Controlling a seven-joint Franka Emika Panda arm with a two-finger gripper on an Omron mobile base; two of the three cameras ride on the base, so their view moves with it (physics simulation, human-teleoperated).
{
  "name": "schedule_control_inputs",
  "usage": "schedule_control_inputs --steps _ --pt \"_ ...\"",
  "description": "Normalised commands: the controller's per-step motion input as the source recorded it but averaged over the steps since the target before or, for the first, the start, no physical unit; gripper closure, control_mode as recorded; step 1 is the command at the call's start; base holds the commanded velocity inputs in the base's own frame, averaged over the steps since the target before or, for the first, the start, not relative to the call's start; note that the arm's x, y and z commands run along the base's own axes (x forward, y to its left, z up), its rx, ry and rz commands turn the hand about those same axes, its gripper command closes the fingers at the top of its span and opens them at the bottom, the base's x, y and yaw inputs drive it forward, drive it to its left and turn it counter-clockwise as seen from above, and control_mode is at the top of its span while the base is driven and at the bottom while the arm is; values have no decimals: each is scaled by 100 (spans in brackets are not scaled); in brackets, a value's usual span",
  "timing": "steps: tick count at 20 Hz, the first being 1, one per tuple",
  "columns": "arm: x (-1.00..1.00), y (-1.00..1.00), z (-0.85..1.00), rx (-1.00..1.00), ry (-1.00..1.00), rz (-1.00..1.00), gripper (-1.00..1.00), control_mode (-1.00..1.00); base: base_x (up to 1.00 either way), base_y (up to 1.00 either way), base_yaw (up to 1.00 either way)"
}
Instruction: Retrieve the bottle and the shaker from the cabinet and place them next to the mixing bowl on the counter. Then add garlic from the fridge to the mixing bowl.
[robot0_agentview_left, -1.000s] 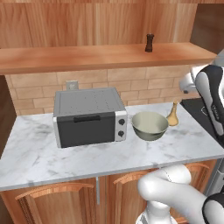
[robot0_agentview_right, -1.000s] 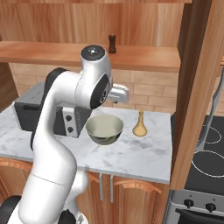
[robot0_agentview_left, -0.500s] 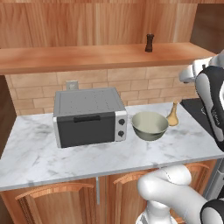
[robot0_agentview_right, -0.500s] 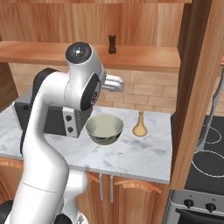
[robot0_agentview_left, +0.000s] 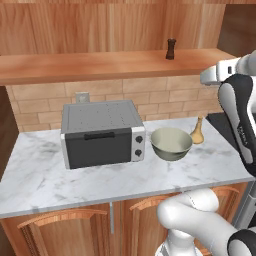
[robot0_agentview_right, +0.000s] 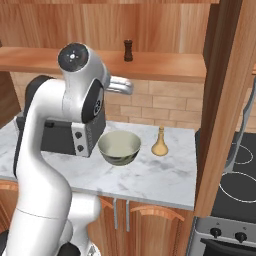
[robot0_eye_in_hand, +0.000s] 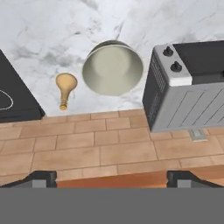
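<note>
jaws: gripper (robot0_eye_in_hand: 112, 178) is seen in the hand view with its two dark tips set wide apart at the bottom edge; nothing is held between them.
bottle: tan bottle (robot0_agentview_left: 197, 132) (robot0_agentview_right: 159, 142) (robot0_eye_in_hand: 65, 88) is stood upright on the worktop, just beside the mixing bowl, on the stove side.
mixing bowl: mixing bowl (robot0_agentview_left: 171, 143) (robot0_agentview_right: 119, 148) (robot0_eye_in_hand: 113, 68) is sat on the worktop between the toaster oven and the bottle; its inside looks empty.
shaker: dark shaker (robot0_agentview_left: 171, 49) (robot0_agentview_right: 128, 50) is stood upright on the wooden shelf (robot0_agentview_left: 90, 66) (robot0_agentview_right: 165, 67), above and behind the bowl, well apart from it.
toaster oven: grey toaster oven (robot0_agentview_left: 102, 132) (robot0_eye_in_hand: 188, 85) is placed close beside the bowl, door shut.
worktop: marble worktop (robot0_agentview_left: 45, 177) (robot0_agentview_right: 155, 175) is backed by a brick wall.
stove: black stove (robot0_agentview_right: 240, 175) is seen past the wooden side panel, beyond the bottle.
</note>
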Motion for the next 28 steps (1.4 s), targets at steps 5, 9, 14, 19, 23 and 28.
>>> schedule_control_inputs --steps 5,9,14,19,23,28 --pt "9 35 30 -8 -6 0 -100 -100 0 0 0" --pt "21 25 34 -12 0 0 -100 -100 0 0 0" --pt "32 17 32 -13 0 0 -100 -100 0 0 0" --pt "34 0 4 -1 0 0 -100 -100 0 0 0" --pt "37 0 0 0 0 0 -100 -100 0 0 0" --pt "41 0 0 0 0 0 -100 -100 0 0 0"
